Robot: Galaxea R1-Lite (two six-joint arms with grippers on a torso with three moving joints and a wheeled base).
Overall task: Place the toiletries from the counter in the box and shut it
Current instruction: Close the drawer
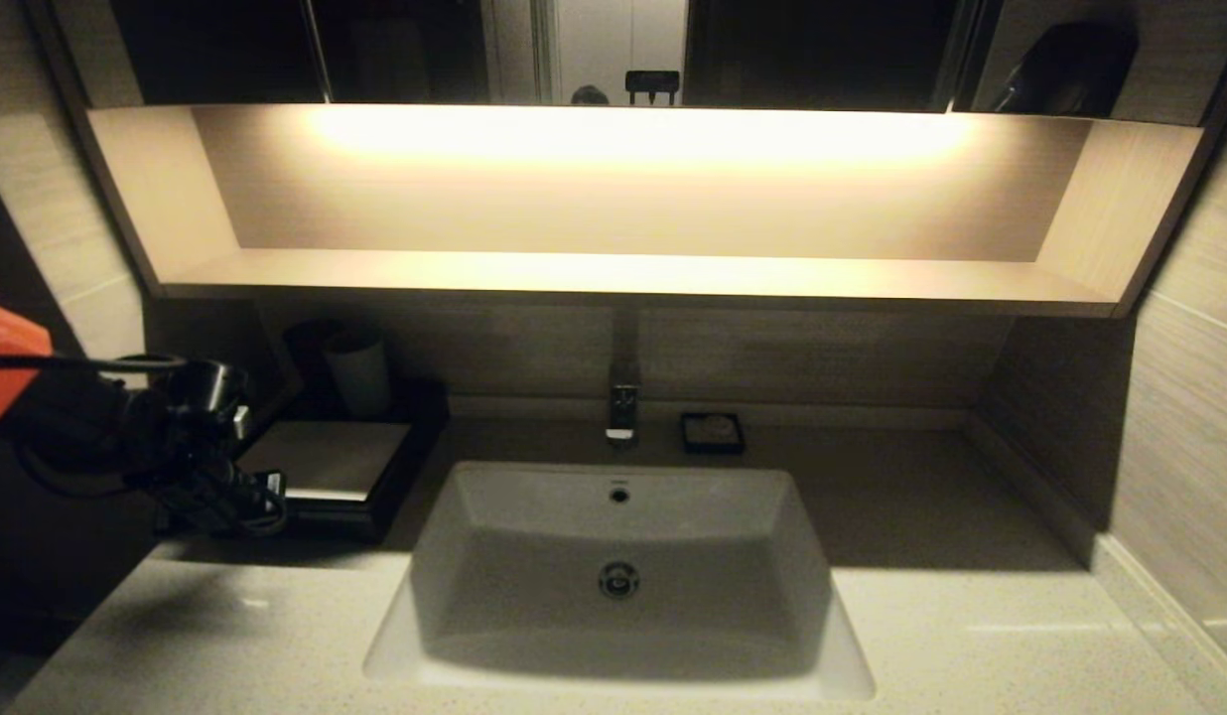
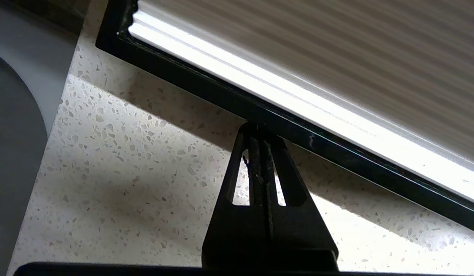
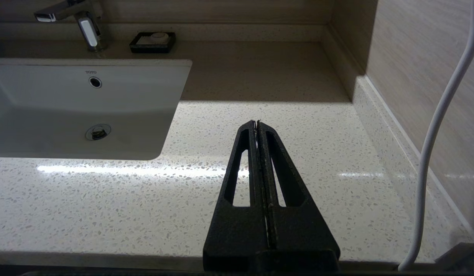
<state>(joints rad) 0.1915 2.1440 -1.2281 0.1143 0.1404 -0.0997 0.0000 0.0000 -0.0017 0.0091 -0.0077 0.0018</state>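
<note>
The black box [image 1: 380, 487] with its beige top panel [image 1: 321, 455] stands on the speckled counter [image 1: 971, 636] left of the sink. No pulled-out drawer shows. My left gripper [image 1: 273, 487] is shut and empty, its tips touching the box's black front edge [image 2: 298, 134], as the left wrist view [image 2: 256, 128] shows. My right gripper [image 3: 257, 124] is shut and empty, hovering high over the bare counter [image 3: 317, 153] right of the sink; it is out of the head view. No wrapped toiletries are in view.
The white sink [image 1: 618, 556] fills the counter's middle, with a faucet [image 1: 622, 407] behind it. A small black dish [image 1: 712, 433] sits right of the faucet. A pale cup [image 1: 357, 372] stands behind the box. A white cable [image 3: 436, 134] hangs by the right wall.
</note>
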